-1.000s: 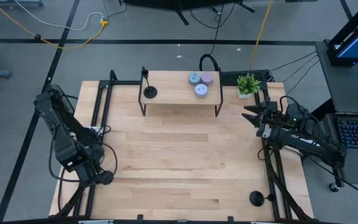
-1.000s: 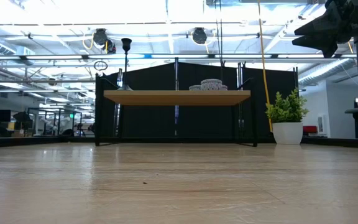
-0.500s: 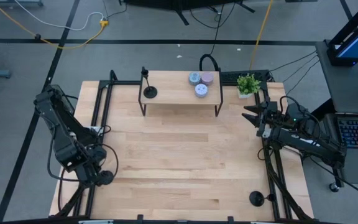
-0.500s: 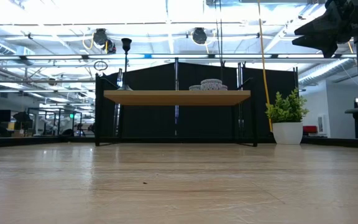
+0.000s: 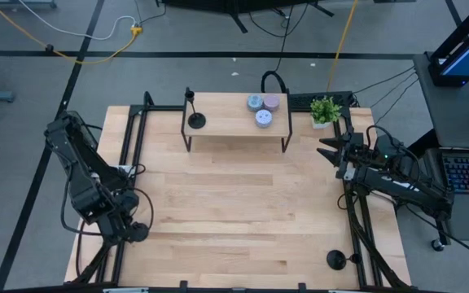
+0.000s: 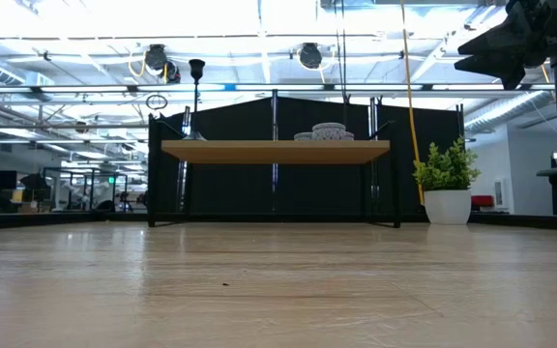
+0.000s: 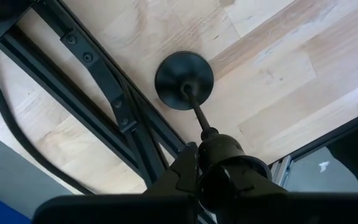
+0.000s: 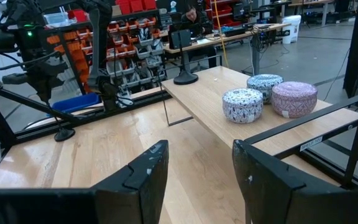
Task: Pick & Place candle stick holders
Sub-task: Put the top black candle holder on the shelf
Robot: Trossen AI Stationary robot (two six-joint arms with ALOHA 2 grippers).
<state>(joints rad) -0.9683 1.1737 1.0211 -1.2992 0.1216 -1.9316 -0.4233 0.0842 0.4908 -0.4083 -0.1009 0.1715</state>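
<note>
We are counting one candle stick holder [image 5: 195, 119] on the shelf [image 5: 234, 122]; our left gripper [image 7: 219, 163] is clamping a second holder [image 7: 184, 79] at the tabletop's near-left corner, a third holder [image 5: 335, 260] is waiting near-right, and the right gripper [image 8: 194, 168] is hanging partly open.

Black holders on pale wood, patterned pucks on the shelf

The candle stick holders [image 5: 195, 120] [image 7: 184, 80] [image 5: 335, 260] were matte black; the bench [image 5: 243, 212] was light blond wood, framed in black. Three pucks [image 8: 242, 104] [image 8: 264, 84] [image 8: 294, 98] showed blue-white speckle, blue-grey print and pink-lavender. The plant [image 5: 325, 108] was green in a white pot [image 6: 447, 206].
</note>
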